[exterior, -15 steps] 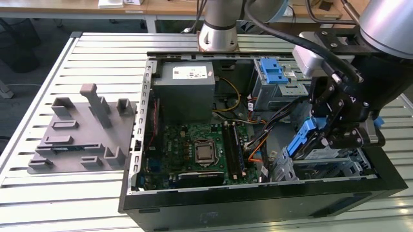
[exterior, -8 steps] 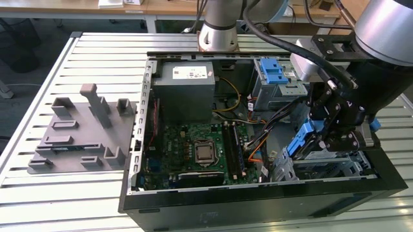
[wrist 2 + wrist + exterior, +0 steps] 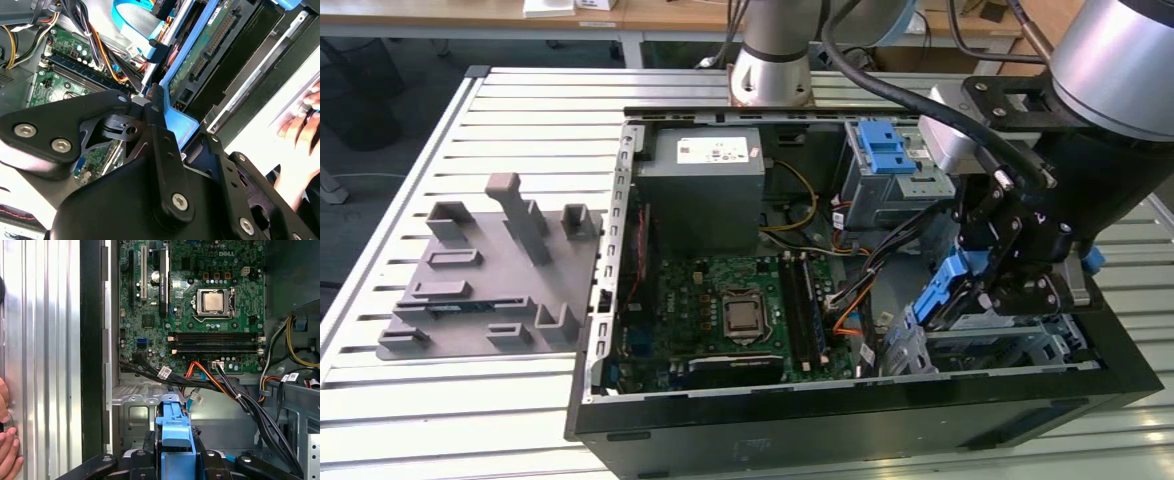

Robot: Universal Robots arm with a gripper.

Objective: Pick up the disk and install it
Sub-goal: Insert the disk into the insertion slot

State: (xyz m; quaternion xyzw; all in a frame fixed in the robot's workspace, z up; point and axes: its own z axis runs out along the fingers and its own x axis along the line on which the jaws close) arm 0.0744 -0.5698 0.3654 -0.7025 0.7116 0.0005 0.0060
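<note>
Inside the open computer case (image 3: 854,425), the hand (image 3: 1014,290) is closed on the disk (image 3: 176,437), gripping its opposite edges.

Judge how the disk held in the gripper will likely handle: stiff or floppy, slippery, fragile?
Probably stiff: the disk is held on edge in the gripper without sagging. Its smooth blue side rails may slip in the grip. Likely fragile: a bare circuit board shows on one face.
</note>
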